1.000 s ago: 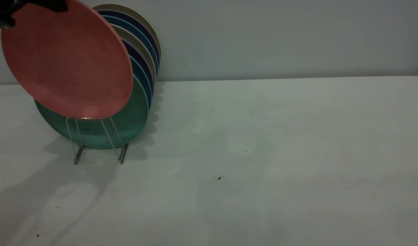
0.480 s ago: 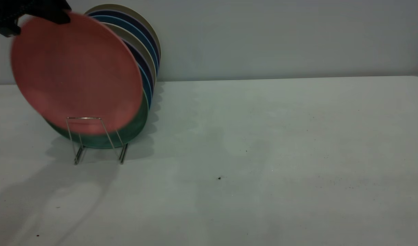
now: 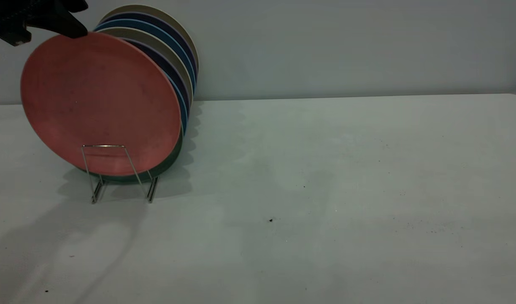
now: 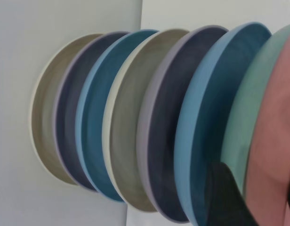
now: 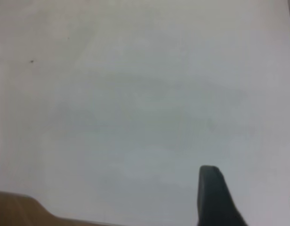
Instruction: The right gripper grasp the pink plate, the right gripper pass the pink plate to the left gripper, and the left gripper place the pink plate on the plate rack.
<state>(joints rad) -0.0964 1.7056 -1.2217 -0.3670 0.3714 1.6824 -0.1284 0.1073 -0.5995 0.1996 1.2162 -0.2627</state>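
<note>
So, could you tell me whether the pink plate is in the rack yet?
Not yet: the pink plate is upright behind the plate rack front loop but still above its seat, with the left gripper at its top rim.

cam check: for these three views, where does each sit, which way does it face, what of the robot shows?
Exterior: outside the rig, facing across the table to the back wall; shows the plate rack, the pink plate and the left gripper at the plate's top rim.
Left wrist: on the left arm, looking along the row of racked plates; one dark finger beside the pink plate.
Right wrist: on the right arm, looking down at bare table; one finger shows.
Shared: exterior and left wrist both show the pink plate and the stacked plates.
</note>
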